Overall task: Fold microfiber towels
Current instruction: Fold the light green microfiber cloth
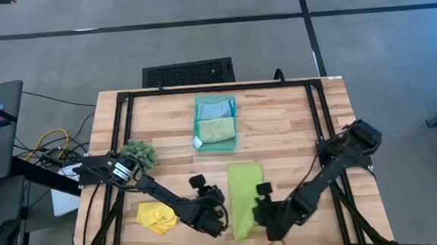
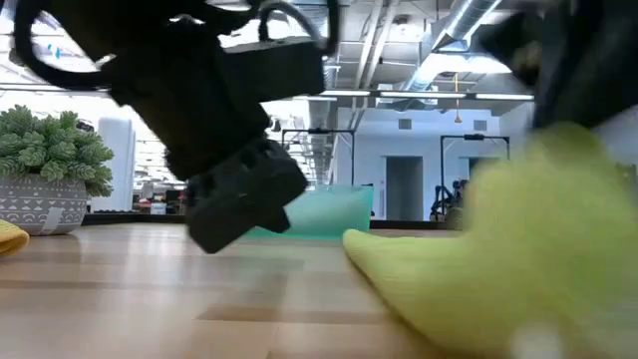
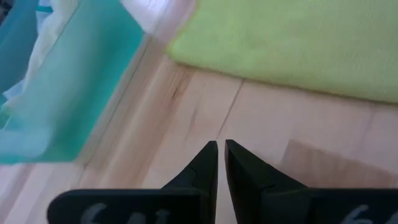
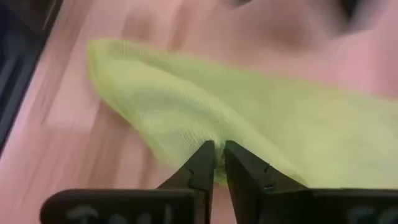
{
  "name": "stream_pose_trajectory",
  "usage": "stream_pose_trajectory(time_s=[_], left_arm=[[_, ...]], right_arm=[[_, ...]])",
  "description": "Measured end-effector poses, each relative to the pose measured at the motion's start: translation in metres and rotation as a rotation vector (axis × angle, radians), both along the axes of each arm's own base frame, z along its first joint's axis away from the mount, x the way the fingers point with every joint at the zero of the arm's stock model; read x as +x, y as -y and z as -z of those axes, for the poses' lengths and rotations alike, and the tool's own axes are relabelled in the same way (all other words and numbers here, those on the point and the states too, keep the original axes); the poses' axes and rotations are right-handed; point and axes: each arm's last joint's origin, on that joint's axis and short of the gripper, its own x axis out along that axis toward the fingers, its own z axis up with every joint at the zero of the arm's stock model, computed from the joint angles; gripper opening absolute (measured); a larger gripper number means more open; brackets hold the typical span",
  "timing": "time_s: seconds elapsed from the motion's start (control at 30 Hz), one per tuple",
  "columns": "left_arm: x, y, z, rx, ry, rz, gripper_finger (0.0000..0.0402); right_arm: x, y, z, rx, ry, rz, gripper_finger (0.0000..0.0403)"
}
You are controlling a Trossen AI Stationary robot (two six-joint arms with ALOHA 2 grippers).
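We see lime towel (image 1: 245, 196) lying just below the tray (image 1: 217, 144), right gripper (image 4: 216, 157) clenched on its near edge, left gripper (image 3: 219, 158) clenched empty beside it, yellow towel (image 1: 155, 216) further left.

On your wooden surface (image 1: 279, 126), the teal rectangular plastic tray (image 1: 215, 124) sits toward the far edge with two folded cloths in it. The lime green microfiber towel (image 1: 244, 198) lies nearer you, between both end effectors. The yellow microfiber towel (image 1: 156, 217) lies left of it, the dark-green fuzzy clump (image 1: 139, 153) behind that.
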Motion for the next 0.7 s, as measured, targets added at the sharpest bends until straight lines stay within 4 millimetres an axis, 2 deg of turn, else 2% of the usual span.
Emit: stream_pose_trajectory(time_s=[0.07,0.17,0.27,0.37,0.43,0.53,0.7], left_arm=[[-0.005,0.002,0.000,0.000,-0.003,-0.018,0.0022],[-0.006,0.005,0.000,-0.001,0.000,-0.011,0.0022],[-0.005,0.008,0.000,-0.008,0.014,0.004,0.0022],[0.000,0.011,0.000,-0.023,0.039,0.034,0.0022],[0.003,0.013,-0.001,-0.030,0.056,0.056,0.0022],[0.007,0.015,-0.002,-0.035,0.071,0.088,0.0022],[0.010,0.015,-0.002,-0.031,0.070,0.110,0.0022]], right_arm=[[-0.010,0.003,-0.016,-0.056,0.068,0.058,0.0057],[-0.022,-0.002,-0.018,-0.049,0.094,0.050,0.0054],[-0.030,-0.012,-0.011,-0.013,0.120,0.012,0.0054],[-0.040,-0.022,0.009,0.017,0.086,-0.063,0.0054],[-0.038,-0.029,0.016,0.107,0.083,-0.104,0.0057],[-0.031,-0.028,0.018,0.209,0.026,-0.149,0.0074],[-0.022,-0.020,0.016,0.275,-0.033,-0.193,0.0132]])
